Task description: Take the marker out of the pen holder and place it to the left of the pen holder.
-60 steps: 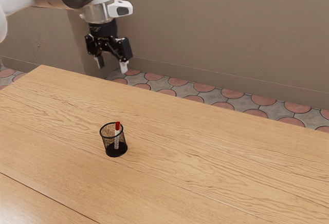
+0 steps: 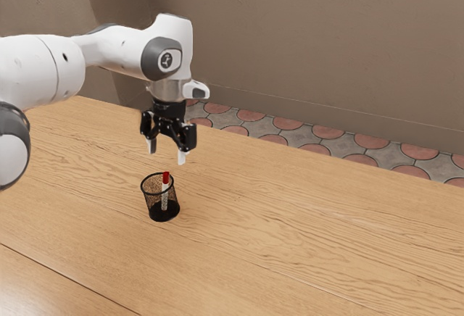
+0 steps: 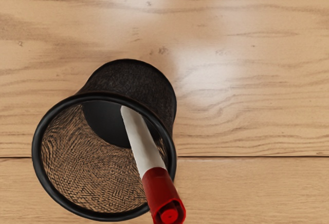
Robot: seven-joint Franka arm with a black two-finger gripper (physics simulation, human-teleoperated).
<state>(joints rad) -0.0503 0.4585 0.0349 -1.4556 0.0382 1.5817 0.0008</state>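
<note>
My gripper (image 2: 167,158) hangs above the pen holder in the exterior view, its two fingers spread wide apart with nothing between them. The black mesh pen holder (image 2: 153,203) stands upright on the table. Inside it leans the marker (image 2: 165,188), white-bodied, its red cap rising past the rim. Seen from above in the wrist view, the marker (image 3: 142,141) rests against the inner side of the pen holder (image 3: 149,80), red cap pointing up toward my hand.
The wooden table (image 2: 290,222) spreads around the pen holder, with a seam between its boards. Beyond its far edge lie a tiled floor (image 2: 290,142) and a plain wall (image 2: 312,40).
My arm has come down and toward the exterior view's right, bringing the gripper much closer to the pen holder. The holder and marker have stayed put.
</note>
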